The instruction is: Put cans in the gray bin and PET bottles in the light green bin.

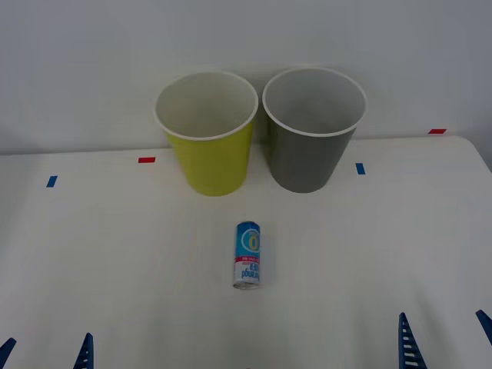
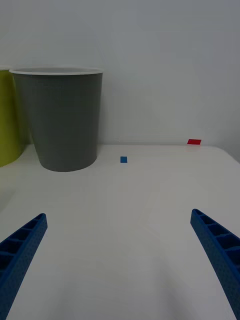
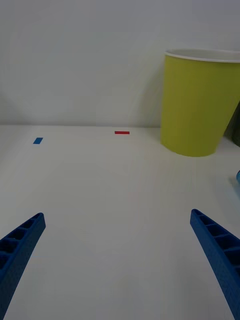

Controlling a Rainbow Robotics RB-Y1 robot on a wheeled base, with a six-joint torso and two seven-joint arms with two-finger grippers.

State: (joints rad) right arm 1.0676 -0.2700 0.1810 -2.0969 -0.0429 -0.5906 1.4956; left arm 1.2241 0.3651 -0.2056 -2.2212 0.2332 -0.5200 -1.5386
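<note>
Both grippers well above the near edge of the white tabletop (image 1: 92, 254), blue ribbed fingertips just poking into the front view. Left gripper (image 1: 46, 350) at the near left corner, jaws spread wide, nothing between them; same in its wrist view, left gripper (image 3: 117, 260) with one finger (image 3: 20, 245) at each lower corner and bare tabletop between. Right gripper (image 1: 444, 338) at the near right, jaws likewise spread and empty; right gripper (image 2: 119, 257) in its own wrist view, fingers (image 2: 215, 250) far apart over bare tabletop.

Can (image 1: 247, 255) lying on its side in the middle of the tabletop — between the two grippers and well apart from both, touched by neither. Blue top pointing toward the bins, silver base toward the robot, pink band between blue and white parts.

Beyond the can, near the wall, two bins upright side by side, rims nearly touching. Green bin (image 1: 207, 134) on the left, gray bin (image 1: 311, 131) on the right; pale insides, nothing seen inside either. Can closer to the green bin, a little ahead of the gap between the two.

Tape marks on the tabletop — red mark (image 1: 146, 160) and blue mark (image 1: 51, 181) left of the green bin, another blue mark (image 1: 360, 167) just right of the gray bin, another red mark (image 1: 437, 131) at the far right edge.
</note>
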